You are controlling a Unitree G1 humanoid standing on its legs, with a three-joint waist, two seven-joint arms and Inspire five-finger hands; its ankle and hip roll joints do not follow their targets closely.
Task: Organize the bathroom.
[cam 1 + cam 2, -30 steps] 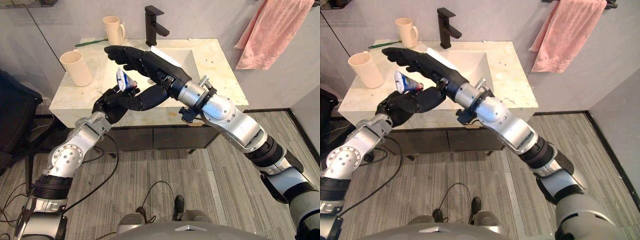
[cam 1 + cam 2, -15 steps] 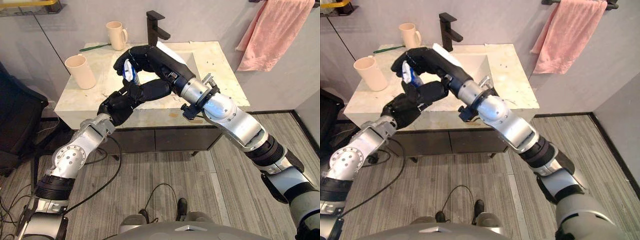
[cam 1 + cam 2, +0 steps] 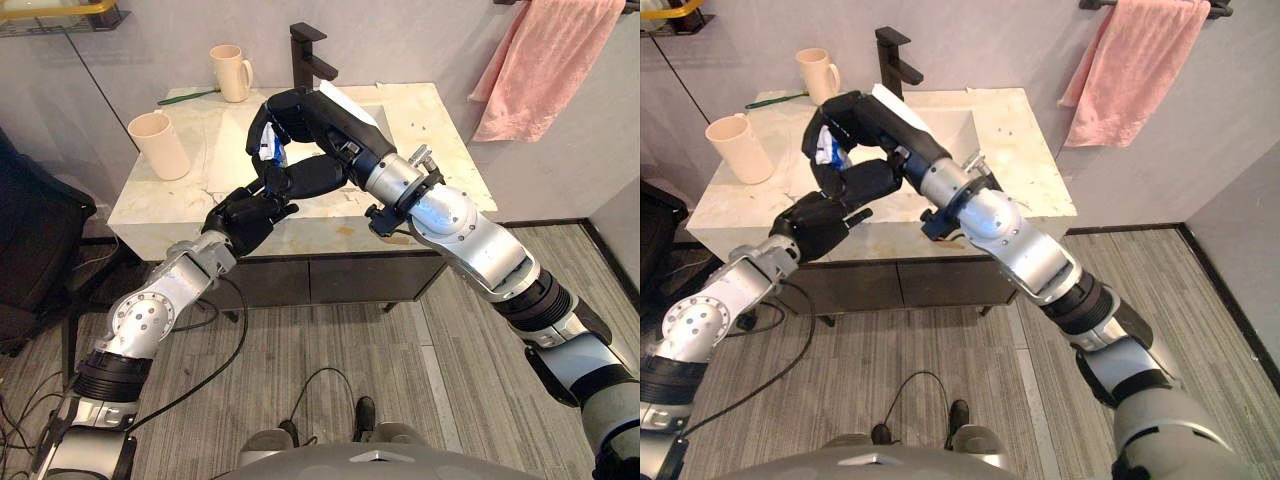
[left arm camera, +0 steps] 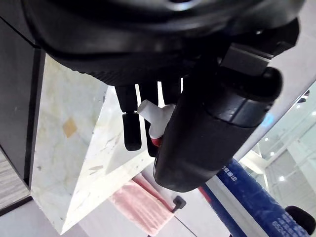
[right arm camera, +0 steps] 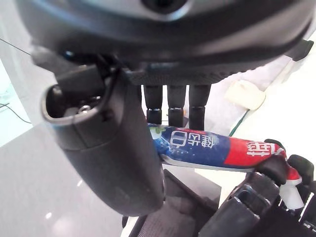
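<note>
Blue toothpaste tube (image 5: 207, 146) between both hands.

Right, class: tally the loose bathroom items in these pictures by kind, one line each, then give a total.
Cups: 2, the near cup and the far cup
Toothpaste tube: 1
Green toothbrush: 1
Pink towel: 1
Total: 5

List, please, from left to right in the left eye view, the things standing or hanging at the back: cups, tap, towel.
Nearer cup → farther cup with handle → black tap → pink towel.
</note>
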